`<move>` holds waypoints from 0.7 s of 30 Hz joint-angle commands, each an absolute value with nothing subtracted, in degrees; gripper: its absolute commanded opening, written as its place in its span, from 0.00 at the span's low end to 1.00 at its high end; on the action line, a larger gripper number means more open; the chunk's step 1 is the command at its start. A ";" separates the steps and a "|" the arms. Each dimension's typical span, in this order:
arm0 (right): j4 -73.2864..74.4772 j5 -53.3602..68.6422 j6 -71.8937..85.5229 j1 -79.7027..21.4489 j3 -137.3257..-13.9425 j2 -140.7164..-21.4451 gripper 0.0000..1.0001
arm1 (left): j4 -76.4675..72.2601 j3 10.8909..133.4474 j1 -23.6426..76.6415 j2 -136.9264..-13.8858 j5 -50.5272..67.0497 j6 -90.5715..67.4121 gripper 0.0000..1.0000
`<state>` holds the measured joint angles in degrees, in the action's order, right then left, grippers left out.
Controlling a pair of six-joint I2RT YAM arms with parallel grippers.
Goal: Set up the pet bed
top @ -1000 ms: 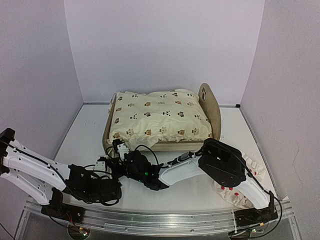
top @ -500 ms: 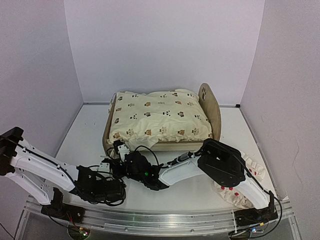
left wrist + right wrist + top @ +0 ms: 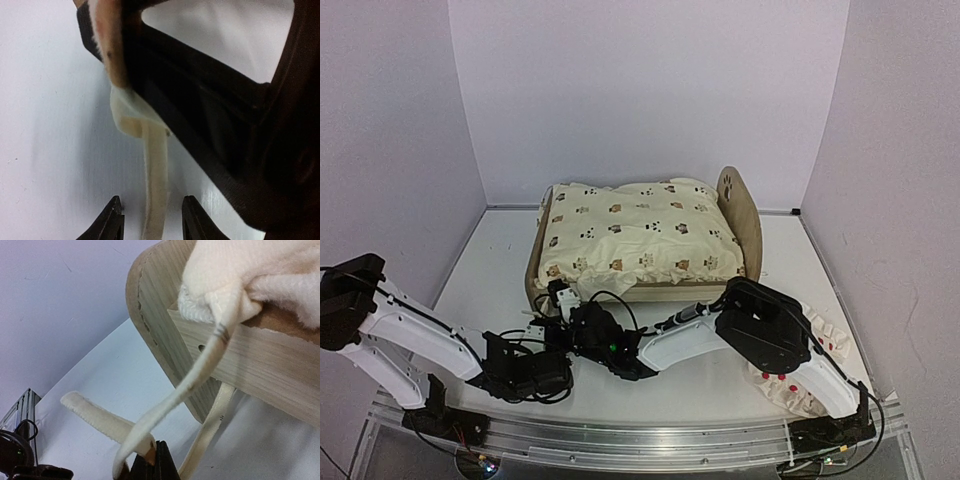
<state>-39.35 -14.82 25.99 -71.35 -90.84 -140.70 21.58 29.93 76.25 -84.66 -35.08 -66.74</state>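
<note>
Left arm [image 3: 415,335]: upper link has swung inward, wrist has slid right, closer to the right gripper.
Left gripper [image 3: 152,222]: fingers apart, straddling the cream strap [image 3: 155,165].
Right gripper [image 3: 152,465]: unchanged, pinched shut on that strap by the bed's front-left corner.
Pet bed [image 3: 741,215]: unmoved, centre-back of the table [image 3: 490,260], cushion [image 3: 635,240] on it.
Pillow [image 3: 798,388]: unmoved, near right.

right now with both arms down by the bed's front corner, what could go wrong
The right jaws are shut on a tie strap of the animal-print cushion; a hard pull may drag the cushion or the pet bed askew. The left jaws straddle a cream strap without gripping it; it could slip out. The right arm lies over the red-dotted pillow and might sweep it away.
</note>
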 commanded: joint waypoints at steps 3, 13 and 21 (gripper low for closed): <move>-40.18 -16.14 26.61 -71.64 -90.12 -139.89 0.00 | 21.64 31.43 75.64 -91.23 -29.75 -67.10 0.11; -40.29 -21.14 24.19 -71.63 -83.94 -137.17 0.00 | 27.51 32.11 74.95 -86.81 -29.31 -68.78 0.00; -40.46 -26.26 21.01 -71.07 -77.74 -134.16 0.00 | 31.36 30.58 72.78 -74.74 -28.43 -68.98 0.00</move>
